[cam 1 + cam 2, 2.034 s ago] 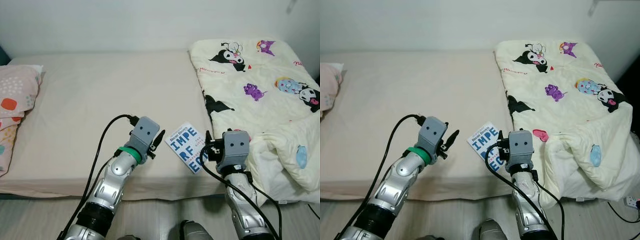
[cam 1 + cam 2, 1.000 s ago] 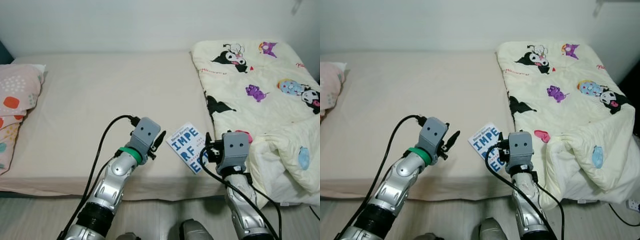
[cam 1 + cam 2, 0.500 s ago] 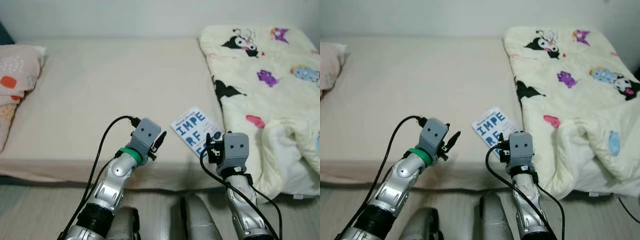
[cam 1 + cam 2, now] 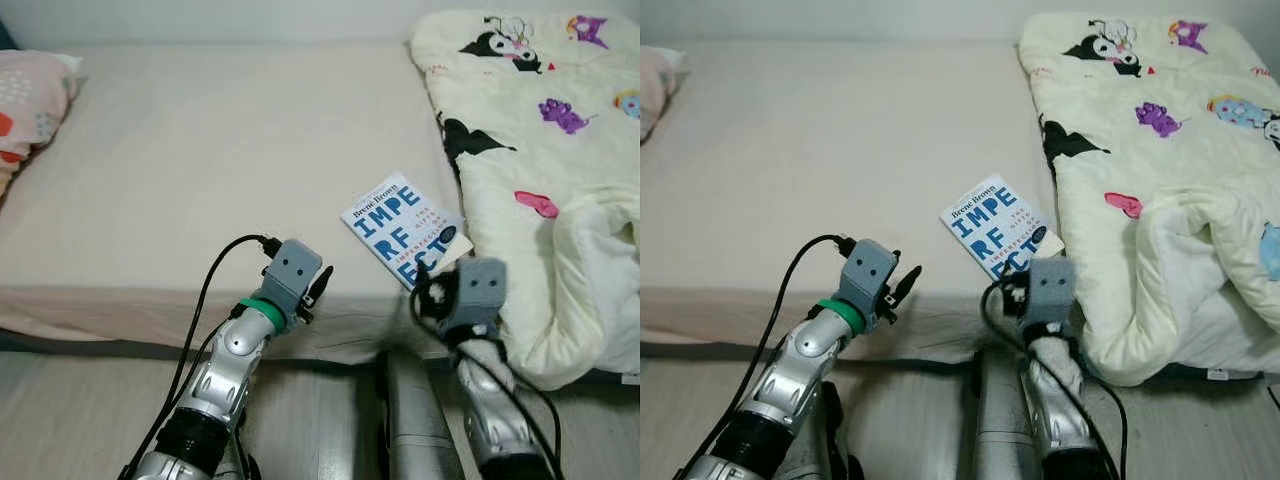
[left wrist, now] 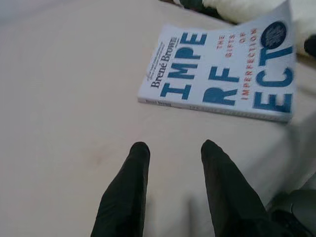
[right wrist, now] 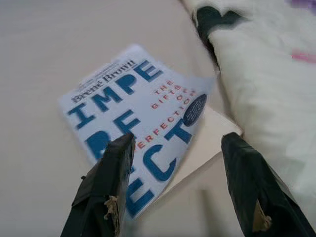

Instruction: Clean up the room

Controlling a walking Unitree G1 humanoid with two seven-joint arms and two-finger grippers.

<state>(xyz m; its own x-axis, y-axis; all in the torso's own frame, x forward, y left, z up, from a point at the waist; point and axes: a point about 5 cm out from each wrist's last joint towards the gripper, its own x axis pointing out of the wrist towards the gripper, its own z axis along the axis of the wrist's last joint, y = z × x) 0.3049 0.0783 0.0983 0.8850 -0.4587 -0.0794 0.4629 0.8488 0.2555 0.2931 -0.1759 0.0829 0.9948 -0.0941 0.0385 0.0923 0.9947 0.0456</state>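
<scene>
Pincers nearest: right pincer (image 6: 180, 185) fingers wide apart, empty, just short of the book (image 4: 405, 229); left pincer (image 5: 173, 148) slightly parted, empty, beside its spine. Book lies flat on the bed (image 4: 200, 180) near the front edge, against the quilt (image 4: 560, 180). Judged a light, floppy paperback with a lifted near corner; grip there or at the stiffer spine.

A paperback book (image 4: 404, 229) lies face up on the bed (image 4: 200, 180), near the mattress's front edge, at about 5 o'clock of the bare sheet. Its cover is white with big blue letters reading IMPE / RF / ECT, small red lettering and a dark round badge; the author line reads Brené Brown. It sits skewed, its top toward 10 o'clock. Its cover curls up at the free corner. Its 3 o'clock side is just beside the cream cartoon-print quilt (image 4: 540, 150).
</scene>
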